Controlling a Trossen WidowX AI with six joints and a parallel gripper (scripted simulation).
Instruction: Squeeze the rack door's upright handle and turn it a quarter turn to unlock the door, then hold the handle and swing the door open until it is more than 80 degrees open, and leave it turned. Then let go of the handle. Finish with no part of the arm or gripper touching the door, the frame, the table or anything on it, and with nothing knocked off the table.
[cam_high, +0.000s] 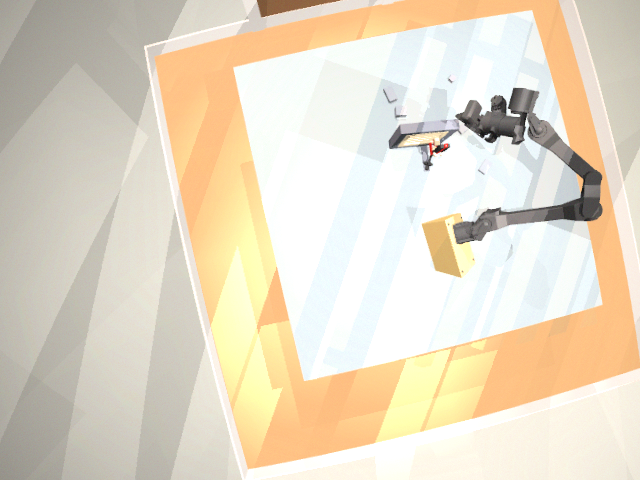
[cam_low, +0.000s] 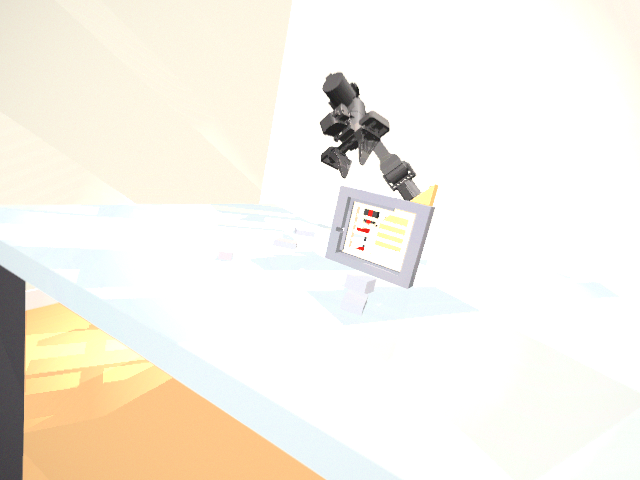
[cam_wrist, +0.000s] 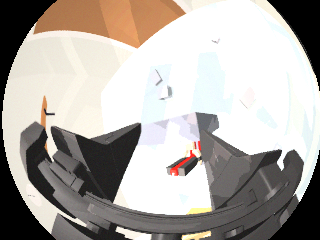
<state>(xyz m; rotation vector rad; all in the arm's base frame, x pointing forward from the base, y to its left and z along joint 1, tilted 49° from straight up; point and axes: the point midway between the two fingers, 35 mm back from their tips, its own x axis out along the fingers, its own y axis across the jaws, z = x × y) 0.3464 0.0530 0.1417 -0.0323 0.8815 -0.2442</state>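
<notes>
The grey rack frame stands upright. Pale slats fill much of its opening. A red and black bar, which looks like the handle, sticks out on the side facing the arm base. Red and black parts show inside the frame in the exterior view. The door appears shut in the frame, but its exact angle and the lock state are unclear. My gripper is open and empty, above the frame near its latch-side end, touching nothing visible.
Several small pale blocks lie around the frame. A dark grey piece juts from its slatted side. The arm base stands by a yellow wooden box on the pale table.
</notes>
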